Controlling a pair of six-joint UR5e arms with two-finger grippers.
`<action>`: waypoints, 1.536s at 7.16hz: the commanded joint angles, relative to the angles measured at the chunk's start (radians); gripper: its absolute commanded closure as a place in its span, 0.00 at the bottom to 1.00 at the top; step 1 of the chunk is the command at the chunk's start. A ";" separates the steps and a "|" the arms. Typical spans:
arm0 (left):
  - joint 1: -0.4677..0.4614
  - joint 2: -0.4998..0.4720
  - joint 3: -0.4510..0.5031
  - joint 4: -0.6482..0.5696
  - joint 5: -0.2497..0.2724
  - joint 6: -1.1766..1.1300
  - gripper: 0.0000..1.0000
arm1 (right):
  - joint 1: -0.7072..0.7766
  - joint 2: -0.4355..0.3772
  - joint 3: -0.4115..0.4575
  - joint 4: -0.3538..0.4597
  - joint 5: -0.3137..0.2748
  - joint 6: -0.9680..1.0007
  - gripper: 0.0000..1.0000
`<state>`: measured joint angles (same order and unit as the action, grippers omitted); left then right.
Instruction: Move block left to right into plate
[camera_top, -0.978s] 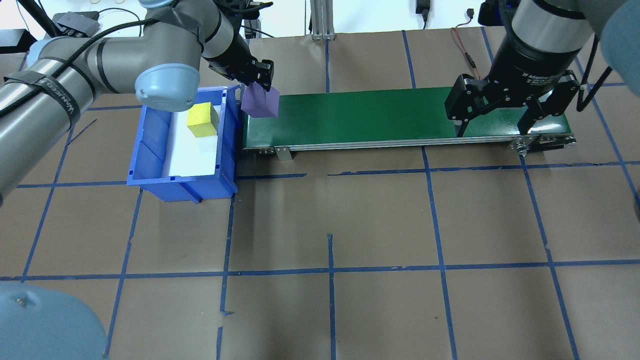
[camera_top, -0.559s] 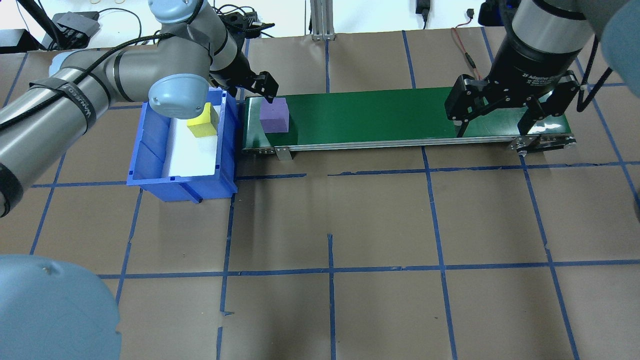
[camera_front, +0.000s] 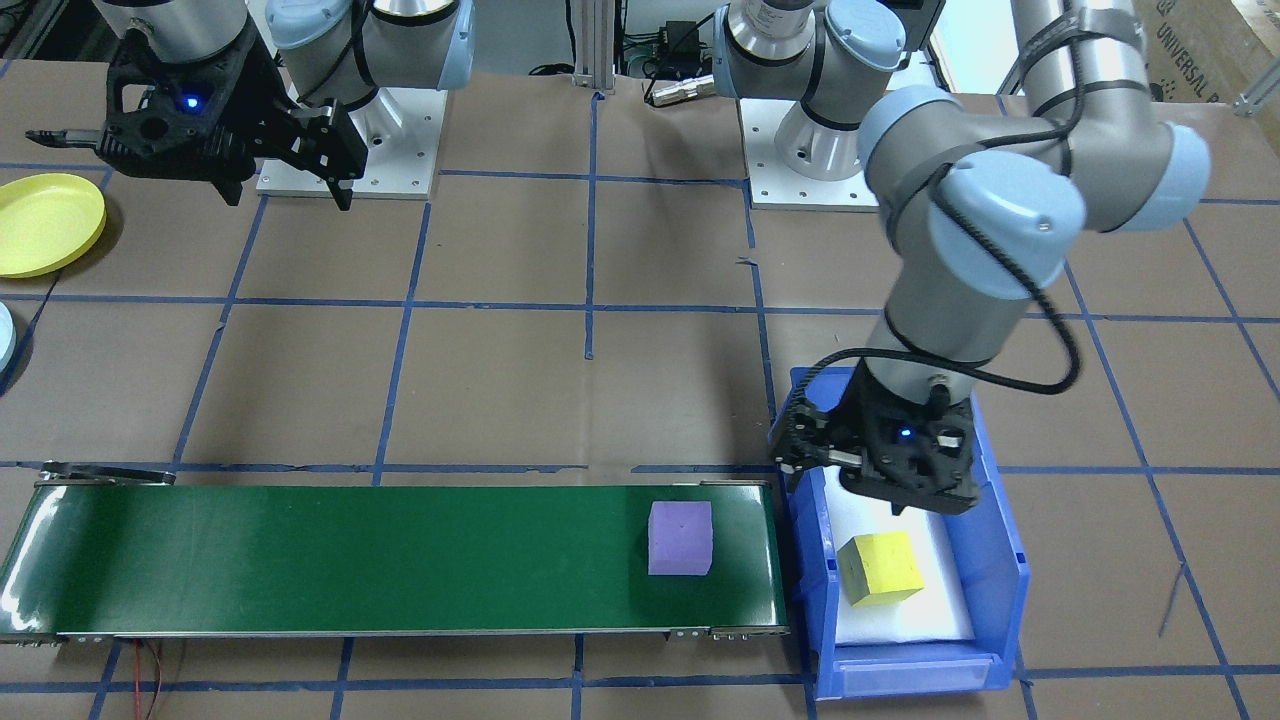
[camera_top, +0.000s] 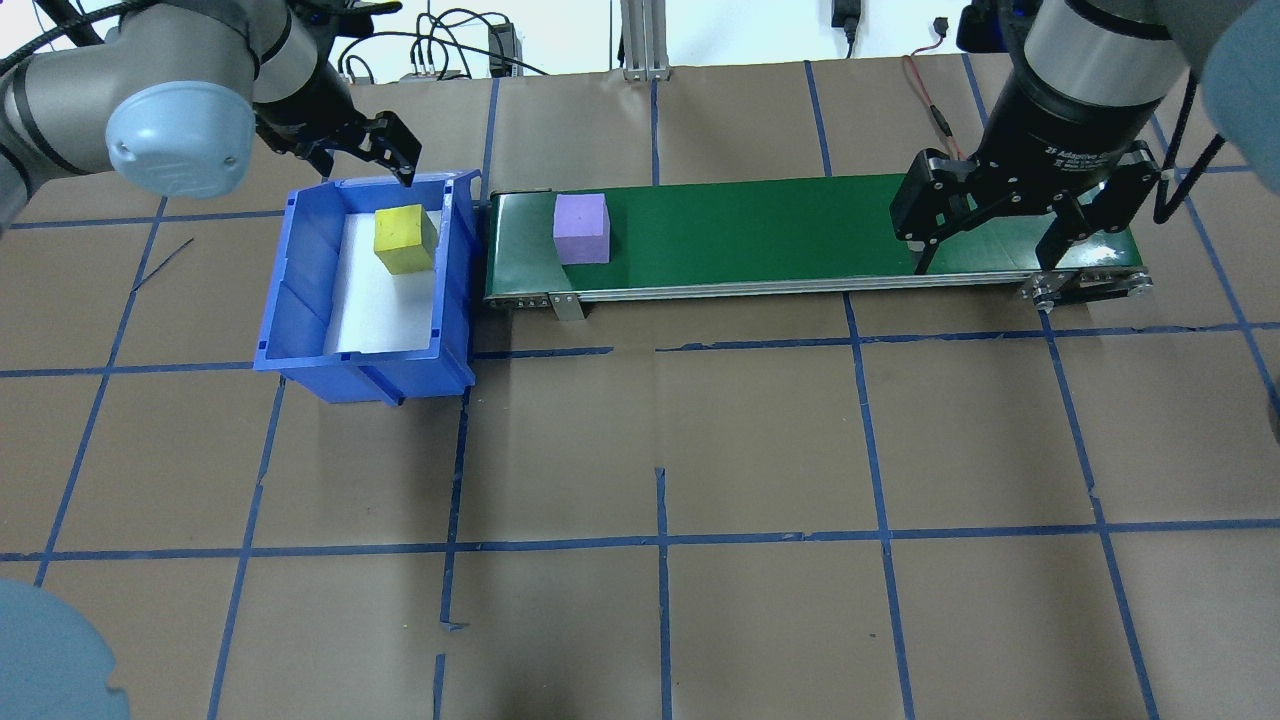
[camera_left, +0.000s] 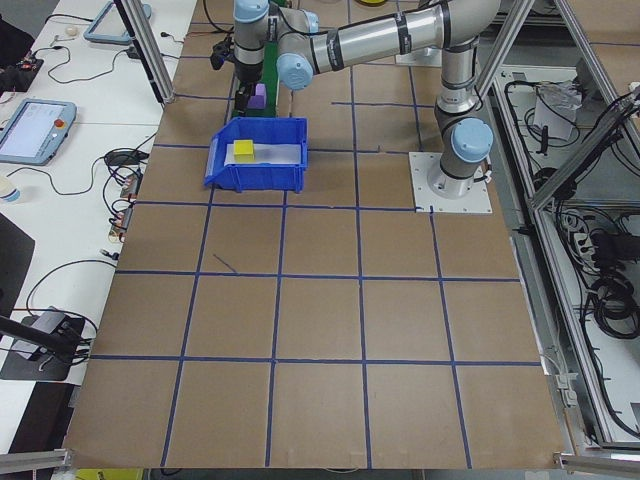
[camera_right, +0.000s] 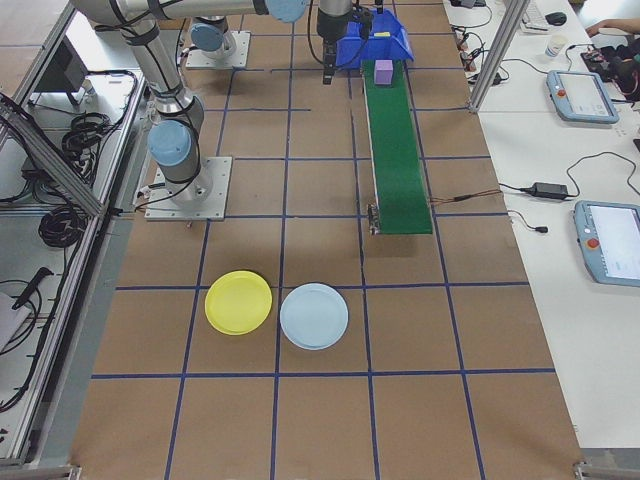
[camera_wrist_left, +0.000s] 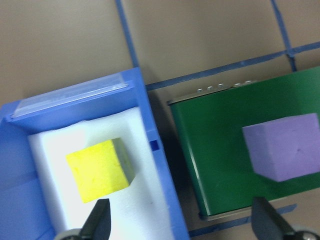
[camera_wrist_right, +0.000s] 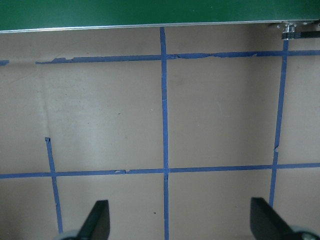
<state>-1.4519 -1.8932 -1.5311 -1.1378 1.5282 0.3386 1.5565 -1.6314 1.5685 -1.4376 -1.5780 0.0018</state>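
Belt (camera_top: 760, 235) stage: we've purple block (camera_top: 581, 228) on it, both grippers, L (camera_top: 385, 152) & R (camera_top: 993, 232), wide open & empty; next, R grabs it at belt end for plate (camera_front: 45, 223).

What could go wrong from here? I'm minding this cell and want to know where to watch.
The purple foam cube lies on the green conveyor belt, far from the open right hand, which might miss it. The open left hand hangs high over the blue plastic bin, but it could clip the rim if lowered.

Overhead and front views face each other, sharing the green belt (camera_top: 800, 235); wrist cameras look down close
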 joint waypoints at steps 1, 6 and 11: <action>0.031 -0.109 0.008 0.066 0.001 0.042 0.00 | -0.009 0.002 -0.004 -0.003 -0.002 -0.029 0.00; 0.030 -0.224 0.012 0.145 -0.059 -0.182 0.00 | -0.188 0.063 -0.033 -0.098 0.082 -0.164 0.00; 0.027 -0.216 0.003 0.158 -0.051 -0.194 0.62 | -0.394 0.462 -0.145 -0.381 0.193 -0.377 0.00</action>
<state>-1.4226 -2.1362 -1.5278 -0.9819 1.4776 0.1349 1.1888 -1.2765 1.4609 -1.7457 -1.4273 -0.3464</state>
